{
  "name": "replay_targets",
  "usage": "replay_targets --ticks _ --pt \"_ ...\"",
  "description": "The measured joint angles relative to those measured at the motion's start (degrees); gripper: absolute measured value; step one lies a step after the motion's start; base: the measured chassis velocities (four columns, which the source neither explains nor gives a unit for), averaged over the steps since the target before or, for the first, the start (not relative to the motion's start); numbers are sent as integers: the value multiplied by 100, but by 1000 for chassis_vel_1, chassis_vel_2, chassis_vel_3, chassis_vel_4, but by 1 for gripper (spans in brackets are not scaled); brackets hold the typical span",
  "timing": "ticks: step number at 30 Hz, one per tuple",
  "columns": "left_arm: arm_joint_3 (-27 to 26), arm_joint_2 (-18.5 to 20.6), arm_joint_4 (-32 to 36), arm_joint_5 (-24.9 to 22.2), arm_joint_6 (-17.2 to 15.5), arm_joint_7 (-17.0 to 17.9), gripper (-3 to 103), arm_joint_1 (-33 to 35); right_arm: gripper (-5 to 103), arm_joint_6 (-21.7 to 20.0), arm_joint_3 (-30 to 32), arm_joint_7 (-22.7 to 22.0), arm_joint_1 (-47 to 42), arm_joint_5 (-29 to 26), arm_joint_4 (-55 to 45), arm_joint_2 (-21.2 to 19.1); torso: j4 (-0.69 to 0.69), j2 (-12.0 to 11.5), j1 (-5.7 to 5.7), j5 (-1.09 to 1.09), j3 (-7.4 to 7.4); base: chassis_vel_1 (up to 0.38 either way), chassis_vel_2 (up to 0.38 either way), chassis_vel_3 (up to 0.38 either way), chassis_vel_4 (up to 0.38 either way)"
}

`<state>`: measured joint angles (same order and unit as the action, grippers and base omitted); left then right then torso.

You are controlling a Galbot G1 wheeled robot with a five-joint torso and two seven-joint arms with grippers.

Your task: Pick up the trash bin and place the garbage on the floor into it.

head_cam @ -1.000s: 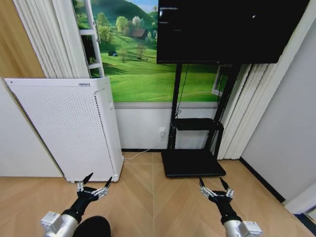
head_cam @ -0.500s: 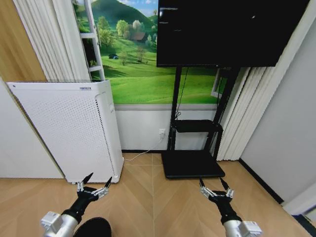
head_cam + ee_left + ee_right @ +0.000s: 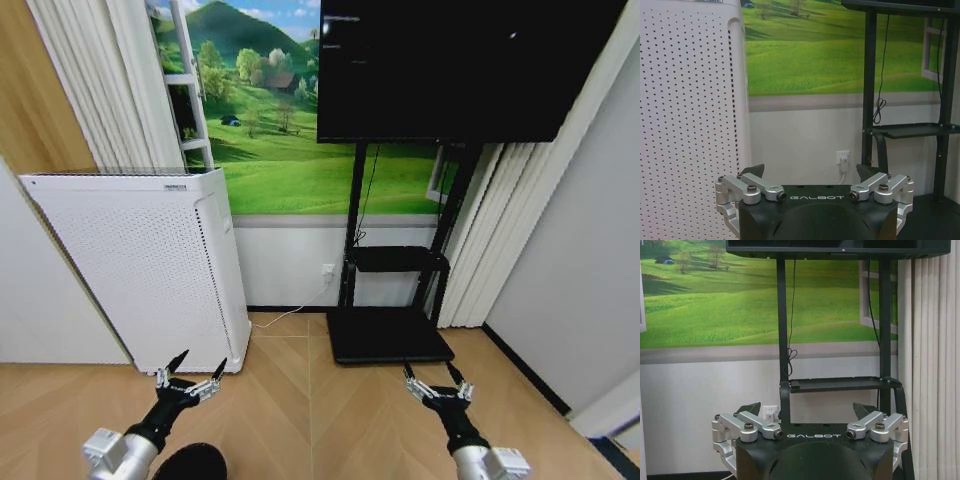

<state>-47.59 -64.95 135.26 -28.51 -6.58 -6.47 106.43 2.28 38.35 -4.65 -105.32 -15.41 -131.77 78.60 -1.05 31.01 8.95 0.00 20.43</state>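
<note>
My left gripper [image 3: 200, 361] hangs low at the front left, open, with nothing between its fingers. My right gripper [image 3: 427, 366] hangs low at the front right, also open and empty. Both point toward the far wall above the wooden floor [image 3: 300, 400]. In the left wrist view the left gripper [image 3: 810, 170] faces the white perforated appliance [image 3: 690, 125]. In the right wrist view the right gripper [image 3: 806, 407] faces the black TV stand [image 3: 835, 384]. A black rounded shape [image 3: 190, 463] lies at the bottom edge under my left forearm; I cannot tell whether it is the trash bin. The garbage is out of view.
The white perforated appliance [image 3: 140, 270] stands against the left wall. A black TV stand with a shelf [image 3: 395, 258] and a floor plate [image 3: 388, 333] holds a large screen [image 3: 460, 65]. Curtains [image 3: 500, 230] hang on the right. Open wooden floor lies between the grippers.
The whole head picture has shifted slightly downward, so the camera has moved. Both grippers hold the same open pose.
</note>
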Motion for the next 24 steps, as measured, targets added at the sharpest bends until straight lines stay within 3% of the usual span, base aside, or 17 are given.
replay_targets --ticks 24 --pt "0 0 0 0 0 0 100 0 100 0 0 0 0 0 0 0 0 578 230 0 349 0 0 0 0"
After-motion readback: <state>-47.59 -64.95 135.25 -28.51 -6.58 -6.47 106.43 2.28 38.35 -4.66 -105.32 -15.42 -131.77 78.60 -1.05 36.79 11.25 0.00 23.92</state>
